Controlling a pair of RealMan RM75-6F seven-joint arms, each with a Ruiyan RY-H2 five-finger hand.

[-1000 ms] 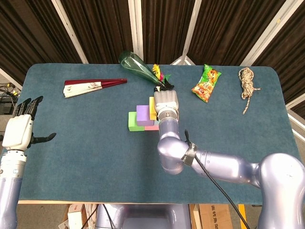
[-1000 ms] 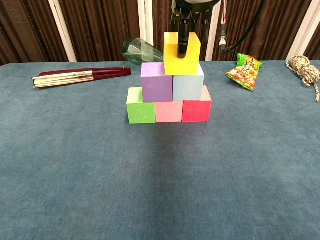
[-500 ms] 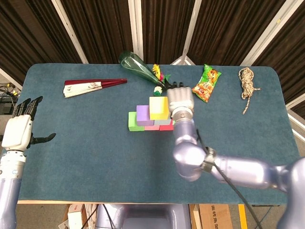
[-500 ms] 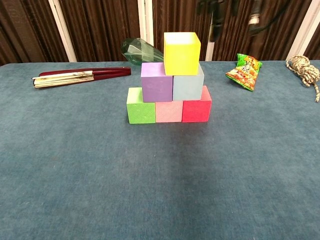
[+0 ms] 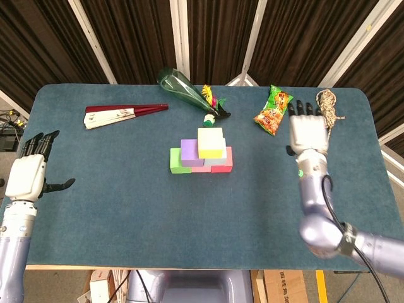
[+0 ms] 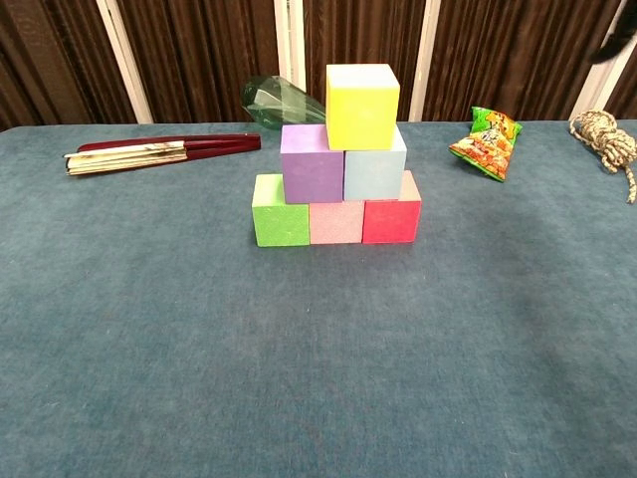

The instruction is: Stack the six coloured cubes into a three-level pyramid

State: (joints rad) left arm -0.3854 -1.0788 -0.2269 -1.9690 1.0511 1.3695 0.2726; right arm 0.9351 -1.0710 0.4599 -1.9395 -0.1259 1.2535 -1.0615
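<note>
- Cubes stand as a finished three-level pyramid near the middle of the teal cloth tabletop (image 6: 119,349).
- Bottom row, side by side and touching: green foam cube (image 6: 280,210), pink foam cube (image 6: 335,221), red foam cube (image 6: 391,219).
- Middle row: purple foam cube (image 6: 312,162) and pale blue foam cube (image 6: 374,172), touching, resting across the seams below.
- Top: yellow foam cube (image 6: 362,106), upright, sitting over the joint of the purple and pale blue ones.
- Right hand (image 5: 307,132) hangs over the right part of the tabletop, well apart from the pyramid, fingers spread and holding nothing.
- Left hand (image 5: 28,176) hovers over the left edge, fingers apart, thumb out, empty.
- Closed red and white folding fan (image 5: 123,114) lies toward the far left corner.
- Green glass bottle (image 5: 180,87) lies on its side by the far edge, with a small yellow and pink trinket (image 5: 210,98) at its neck end.
- Orange and green snack packet (image 5: 273,111) lies by the far edge, just beside the right hand.
- Coil of tan rope (image 5: 327,112) lies near the far right corner.
</note>
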